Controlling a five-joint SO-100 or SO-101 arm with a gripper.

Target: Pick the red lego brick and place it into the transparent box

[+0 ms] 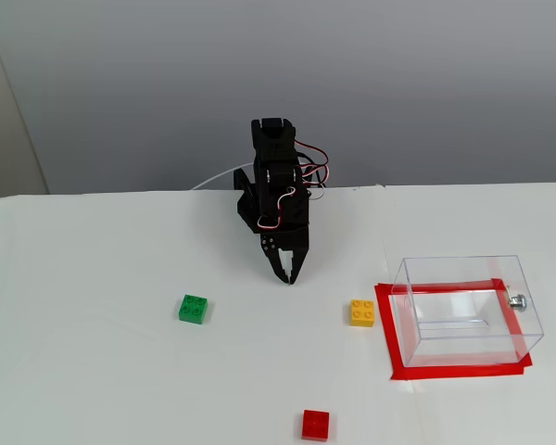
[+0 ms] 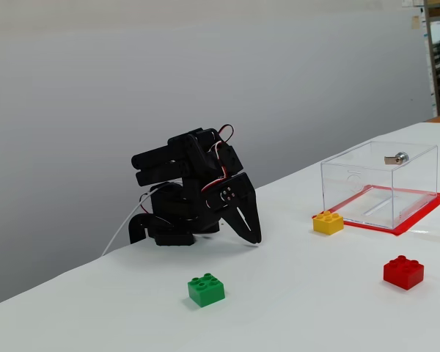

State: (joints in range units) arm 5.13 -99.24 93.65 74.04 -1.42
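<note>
The arm is folded low on the white table (image 1: pixel 93 371), and its gripper (image 1: pixel 291 276) points down with the fingers together, holding nothing, as far as the small picture shows. The red brick (image 1: pixel 315 425) lies alone on the table, in a fixed view left of the box (image 1: pixel 463 306) and nearer the camera. A yellow brick (image 1: pixel 361 312) lies just left of the box, the green brick (image 1: pixel 194 309) farther left. The box stands on red tape (image 1: pixel 459 371).

3 bricks (image 1: pixel 316 425), 1 clear box (image 1: pixel 463 311), 1 arm (image 1: pixel 276 199).
</note>
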